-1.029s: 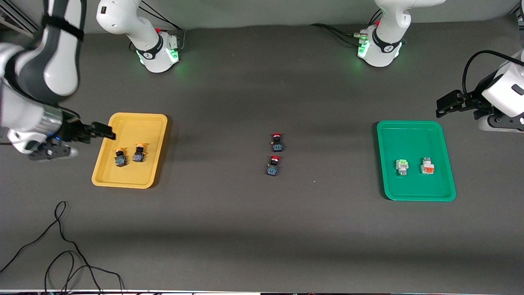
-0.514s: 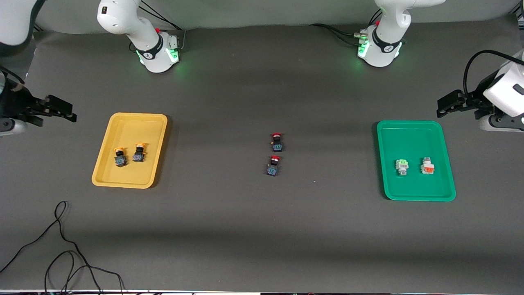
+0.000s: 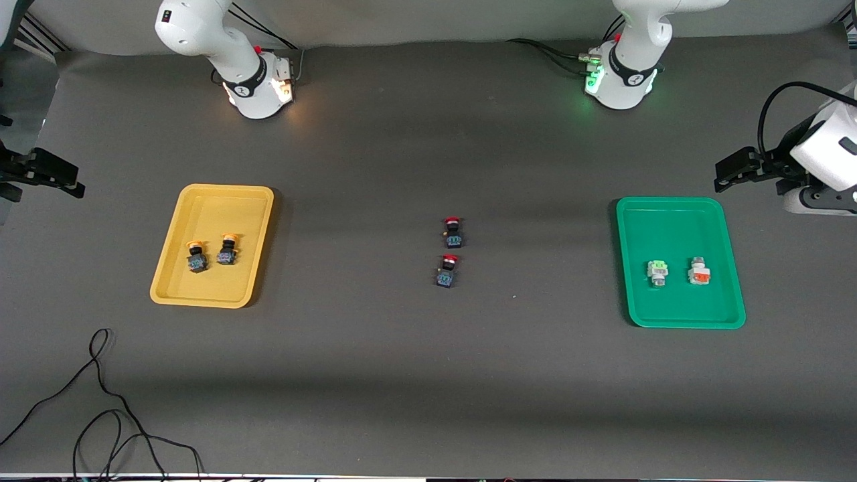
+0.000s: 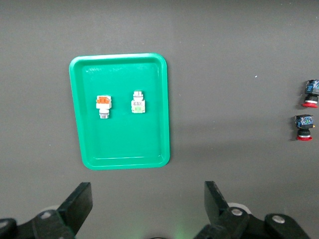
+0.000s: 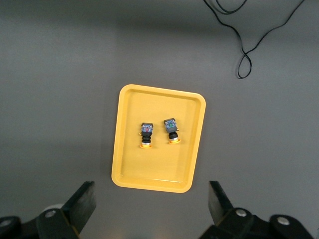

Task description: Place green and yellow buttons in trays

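Two black-bodied buttons with yellow-orange caps (image 3: 196, 258) (image 3: 227, 249) lie in the yellow tray (image 3: 221, 207); both show in the right wrist view (image 5: 146, 134) (image 5: 172, 130). The whitish button with a green part (image 3: 658, 272) and the one with an orange-red part (image 3: 699, 272) lie in the green tray (image 3: 669, 221), also in the left wrist view (image 4: 138, 102) (image 4: 103, 106). My right gripper (image 3: 60, 175) (image 5: 152, 196) is open and empty, over the table beside the yellow tray at the right arm's end. My left gripper (image 3: 733, 171) (image 4: 148, 196) is open and empty, beside the green tray.
Two black-bodied buttons with red caps (image 3: 453, 231) (image 3: 447, 270) lie on the dark table between the trays, seen too in the left wrist view (image 4: 310, 93) (image 4: 303, 127). A thin black cable (image 3: 100, 402) loops near the table's front corner at the right arm's end.
My right gripper has drawn back from over the yellow tray's edge toward the right arm's end of the table. The left arm and all buttons have not moved.
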### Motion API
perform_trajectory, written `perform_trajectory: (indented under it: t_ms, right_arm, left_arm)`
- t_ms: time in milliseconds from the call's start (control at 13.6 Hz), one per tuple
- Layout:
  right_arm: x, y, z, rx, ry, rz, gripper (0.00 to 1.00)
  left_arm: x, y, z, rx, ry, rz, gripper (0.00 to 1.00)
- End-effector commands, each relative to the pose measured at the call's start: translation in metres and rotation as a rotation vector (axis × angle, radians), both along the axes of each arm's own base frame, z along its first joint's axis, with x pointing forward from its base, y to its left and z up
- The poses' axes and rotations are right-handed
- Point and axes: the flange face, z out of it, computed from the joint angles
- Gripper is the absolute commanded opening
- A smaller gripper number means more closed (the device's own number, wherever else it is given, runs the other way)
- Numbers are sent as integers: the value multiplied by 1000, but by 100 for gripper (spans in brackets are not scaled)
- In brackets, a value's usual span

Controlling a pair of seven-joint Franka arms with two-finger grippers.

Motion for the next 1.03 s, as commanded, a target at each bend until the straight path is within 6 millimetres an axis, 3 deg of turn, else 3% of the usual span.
perform_trajectory:
  t_ms: [0, 367, 661, 955]
  right_arm:
    - [0, 4, 12, 11, 3, -14, 100]
    - [4, -12, 4, 18, 19, -39, 100]
    - [26, -19, -6, 55, 85, -8, 100]
    - [27, -41, -12, 74, 112, 0, 100]
  left_arm:
    - [-7, 0, 6, -7, -3, -3, 100]
    - [-7, -4, 6, -7, -4, -8, 100]
    - [-7, -3, 6, -7, -6, -8, 100]
    - [-7, -4, 6, -8, -5, -9, 100]
